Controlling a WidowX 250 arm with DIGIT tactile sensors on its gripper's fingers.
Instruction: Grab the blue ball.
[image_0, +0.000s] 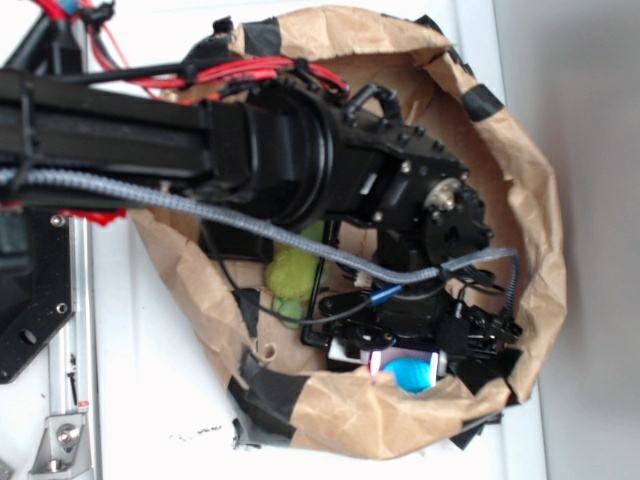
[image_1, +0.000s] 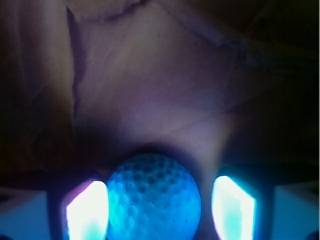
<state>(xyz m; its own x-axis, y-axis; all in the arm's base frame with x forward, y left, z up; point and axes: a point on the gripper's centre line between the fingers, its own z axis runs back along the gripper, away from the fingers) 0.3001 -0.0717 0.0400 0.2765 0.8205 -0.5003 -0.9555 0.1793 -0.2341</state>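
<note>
The ball (image_1: 152, 197) is turquoise-blue with fine dimples all over. The paper bag (image_0: 400, 420) is crumpled tan-brown, patched with black tape (image_0: 268, 385). The plush toy (image_0: 293, 275) is fuzzy lime green. The arm (image_0: 300, 150) is black, with red wires (image_0: 250, 68) and a grey braided cable (image_0: 200, 205). The bench (image_0: 150, 380) is white. The fingers (image_1: 87, 210) glow pale blue-white.

Paper bag (image_0: 520, 180), lying on table (image_0: 160, 400), mouth facing camera; arm reaches in from left. Inside bag: ball (image_0: 410, 375) near lower rim, btwn fingers (image_1: 87, 212) of gripper (image_0: 405, 365), one finger each side, slight gap on right. Plush toy (image_0: 292, 275) left of and above ball, partly under arm. Bag wall behind ball in wrist view.
</note>
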